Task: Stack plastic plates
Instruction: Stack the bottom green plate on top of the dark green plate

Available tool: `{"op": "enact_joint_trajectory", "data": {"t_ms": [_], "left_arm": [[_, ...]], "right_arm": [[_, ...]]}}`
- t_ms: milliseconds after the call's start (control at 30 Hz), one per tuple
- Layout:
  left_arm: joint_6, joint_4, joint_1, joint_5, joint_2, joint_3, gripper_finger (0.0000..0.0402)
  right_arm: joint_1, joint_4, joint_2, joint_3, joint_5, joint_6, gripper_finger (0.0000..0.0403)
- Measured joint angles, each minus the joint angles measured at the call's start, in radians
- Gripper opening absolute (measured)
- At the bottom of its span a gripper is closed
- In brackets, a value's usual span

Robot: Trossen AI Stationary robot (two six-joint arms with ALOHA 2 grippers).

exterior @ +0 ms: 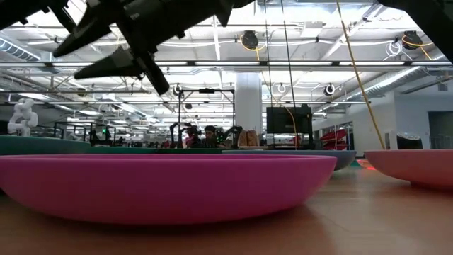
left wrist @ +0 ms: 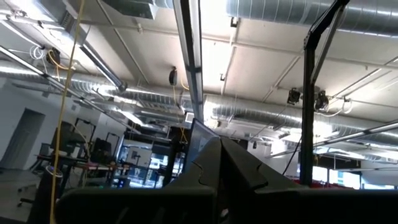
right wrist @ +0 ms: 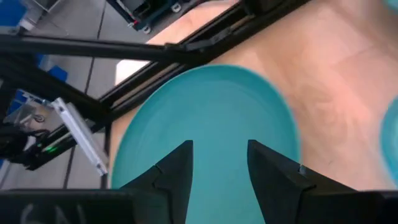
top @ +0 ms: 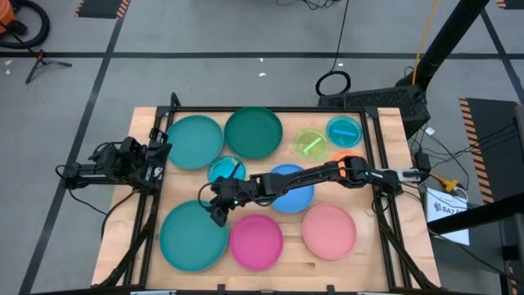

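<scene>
From above, the wooden table (top: 385, 123) carries three large round teal plastic plates (top: 194, 141) (top: 254, 131) (top: 192, 236), one large blue plate (top: 295, 194) under the right arm, one magenta plate (top: 256, 242), one pale pink plate (top: 329, 230), two small translucent cyan plates (top: 344, 130) (top: 221, 170), one lime-green plate (top: 310, 143) and a sliver of one orange plate (top: 337, 154), while the left gripper (top: 160, 152) waits at the table's left edge, its fingers closed. At table height the magenta plate (exterior: 166, 185) fills the foreground with the pink one (exterior: 417, 167) to its right. The right wrist view shows the right gripper (right wrist: 219, 165) spread open and empty above the near-left teal plate (right wrist: 211, 118).
</scene>
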Motion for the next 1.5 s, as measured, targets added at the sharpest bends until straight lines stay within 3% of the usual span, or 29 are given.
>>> {"op": "enact_joint_trajectory", "data": {"t_ms": [533, 767, 1000, 1100, 1233, 1500], "left_arm": [[0.020, 0.003, 0.000, -0.015, 0.000, 0.000, 0.0010], [0.020, 0.009, 0.000, -0.015, 0.000, 0.000, 0.0010], [0.019, 0.012, 0.000, -0.017, 0.000, 0.000, 0.0010], [0.018, 0.017, 0.000, -0.018, 0.000, 0.000, 0.0010], [0.015, 0.013, 0.001, -0.018, 0.000, 0.000, 0.0010], [0.014, -0.004, 0.001, -0.017, 0.000, 0.000, 0.0010]], "right_arm": [[0.033, 0.005, 0.000, 0.000, 0.051, 0.024, 0.0122], [0.034, 0.119, 0.000, 0.000, 0.052, -0.061, 0.0122], [0.032, 0.117, 0.058, 0.055, 0.048, -0.090, 0.0122], [0.032, 0.077, 0.118, 0.174, 0.044, -0.167, 0.0122], [0.034, -0.171, 0.191, 0.364, 0.066, -0.216, 0.0122], [0.029, -0.390, 0.176, 0.338, 0.160, -0.092, 0.0122]]}}
